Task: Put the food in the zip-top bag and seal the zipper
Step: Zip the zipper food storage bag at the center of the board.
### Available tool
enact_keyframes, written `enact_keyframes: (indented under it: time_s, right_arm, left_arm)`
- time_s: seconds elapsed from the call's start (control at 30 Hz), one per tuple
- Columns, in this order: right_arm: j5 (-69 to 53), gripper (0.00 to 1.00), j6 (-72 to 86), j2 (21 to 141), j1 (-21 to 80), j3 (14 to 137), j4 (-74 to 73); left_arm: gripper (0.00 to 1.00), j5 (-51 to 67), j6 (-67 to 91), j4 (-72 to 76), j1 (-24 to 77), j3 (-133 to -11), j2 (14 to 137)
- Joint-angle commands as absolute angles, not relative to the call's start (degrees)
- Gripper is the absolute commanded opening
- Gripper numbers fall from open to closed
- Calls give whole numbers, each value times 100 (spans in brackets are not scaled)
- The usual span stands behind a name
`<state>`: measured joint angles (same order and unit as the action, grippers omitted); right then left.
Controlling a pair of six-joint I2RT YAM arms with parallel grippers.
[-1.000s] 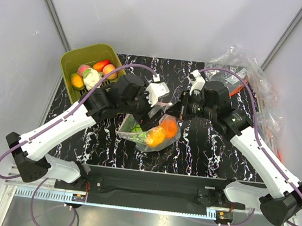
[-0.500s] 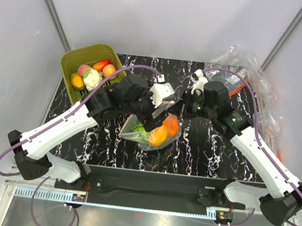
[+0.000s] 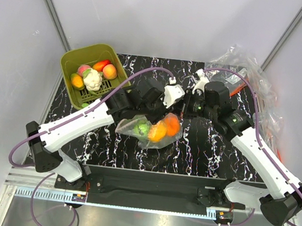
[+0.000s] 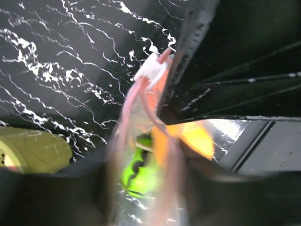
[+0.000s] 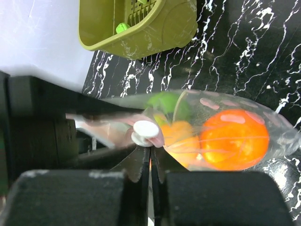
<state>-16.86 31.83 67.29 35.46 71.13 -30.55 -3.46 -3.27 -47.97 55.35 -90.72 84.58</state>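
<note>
Clear zip-top bag (image 3: 148, 128): blur hides whether left gripper (image 4: 146, 188) grips; right gripper (image 5: 150, 162) pinches the zipper (image 5: 106, 123).

A black table (image 3: 201, 151) veined in white (a marble look) is enclosed by plain pale walls (image 3: 167, 16), crossed by slanted metal struts (image 3: 49, 3).

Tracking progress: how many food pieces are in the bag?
3 in the zip-top bag: a green piece at the left, an orange in the middle, another orange at the right. The left arm may hide more.
</note>
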Motion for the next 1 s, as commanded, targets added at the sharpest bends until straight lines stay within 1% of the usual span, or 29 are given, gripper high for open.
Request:
enact_keyframes:
  time_s: [0.0,0.03,0.07,0.13,0.17,0.23,0.27,0.4,0.47,0.53,0.7,0.8,0.97]
  right_arm:
    - [-1582,6,3156,6495,3542,7304,-2856]
    - [-1539,12,3120,6443,3542,7278,-2865]
    - [-1477,15,3077,6399,3542,7243,-2883]
    - [-1381,23,2814,6276,3542,7120,-2874]
    - [-1389,24,2708,6232,3542,7067,-2857]
    - [-1484,27,2392,6065,3542,6883,-2769]
    - [-1555,32,2251,5995,3542,6812,-2708]
    - [-1862,45,1584,5617,3542,6294,-2260]
    - [-2283,50,1433,5432,3551,6049,-2067]
    - [-2670,53,1275,5274,3542,5881,-1689]
    - [-3119,59,1204,5089,3542,5458,-925]
    - [-3410,60,1239,5036,3542,5353,-573]
    - [-3419,60,1310,4913,3533,5300,-220]
  left_arm:
    - [31,-563,-325,-4623,5546,-9211,8350]
    - [16,-449,-360,-4632,5537,-9194,8324]
    - [11,-413,-386,-4623,5537,-9115,8236]
    - [6,-265,-448,-4623,5537,-9036,8122]
    - [4,-194,-466,-4606,5528,-8931,8051]
    - [2,-27,-518,-4570,5511,-8842,7876]
    - [1,165,-536,-4562,5502,-8772,7779]
    - [0,562,-589,-4561,5441,-8684,7568]
    - [0,799,-615,-4553,5405,-8675,7445]
    - [0,1044,-633,-4570,5379,-8692,7374]
    - [0,1397,-659,-4623,5344,-8710,7233]
    - [0,1459,-677,-4737,5335,-8754,7242]
    - [0,1678,-729,-4852,5344,-8728,7198]
